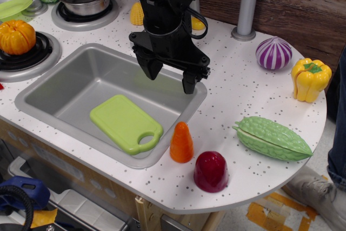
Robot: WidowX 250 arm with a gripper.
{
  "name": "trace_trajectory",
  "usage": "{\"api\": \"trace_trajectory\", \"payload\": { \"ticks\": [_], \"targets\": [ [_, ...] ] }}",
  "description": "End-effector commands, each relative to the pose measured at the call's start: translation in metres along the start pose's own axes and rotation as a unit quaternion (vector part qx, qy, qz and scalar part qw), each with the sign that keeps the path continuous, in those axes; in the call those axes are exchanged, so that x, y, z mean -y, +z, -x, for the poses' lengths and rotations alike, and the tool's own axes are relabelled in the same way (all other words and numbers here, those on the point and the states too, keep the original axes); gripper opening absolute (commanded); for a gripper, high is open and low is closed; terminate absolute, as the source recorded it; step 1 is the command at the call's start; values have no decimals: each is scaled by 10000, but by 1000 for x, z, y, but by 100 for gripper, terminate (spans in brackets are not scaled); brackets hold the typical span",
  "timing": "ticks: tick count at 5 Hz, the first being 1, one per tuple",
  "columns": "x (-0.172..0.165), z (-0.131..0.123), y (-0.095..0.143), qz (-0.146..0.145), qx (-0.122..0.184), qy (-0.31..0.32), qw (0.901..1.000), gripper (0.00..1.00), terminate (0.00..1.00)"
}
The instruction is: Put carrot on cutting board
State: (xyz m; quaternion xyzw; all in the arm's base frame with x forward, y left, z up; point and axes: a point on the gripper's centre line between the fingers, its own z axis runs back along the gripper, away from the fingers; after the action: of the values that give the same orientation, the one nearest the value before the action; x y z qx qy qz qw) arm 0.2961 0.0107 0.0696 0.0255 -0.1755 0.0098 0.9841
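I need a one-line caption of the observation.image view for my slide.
Open gripper hovers above the sink holding the cutting board; the carrot stands upright on the counter.

The gripper [170, 77] hung over the back right part of the sink [54, 87], with its two fingers spread apart and nothing between them. The cutting board [121, 120] lay flat inside the sink, its handle hole toward the front right corner. The carrot [181, 143] stood upright on the counter [238, 96], just beside the sink's front right corner. A dark red dome [211, 171] stood near the carrot.
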Motion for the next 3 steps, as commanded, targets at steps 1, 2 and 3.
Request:
{"api": "trace_trajectory", "payload": {
  "ticks": [1,2,3],
  "targets": [
    [0,0,0,0,0,0,10000,100,0],
    [7,-4,22,23,-140,15,9999,100,0],
    [15,1,36,20,-153,39,9999,100,0]
  ]
}}
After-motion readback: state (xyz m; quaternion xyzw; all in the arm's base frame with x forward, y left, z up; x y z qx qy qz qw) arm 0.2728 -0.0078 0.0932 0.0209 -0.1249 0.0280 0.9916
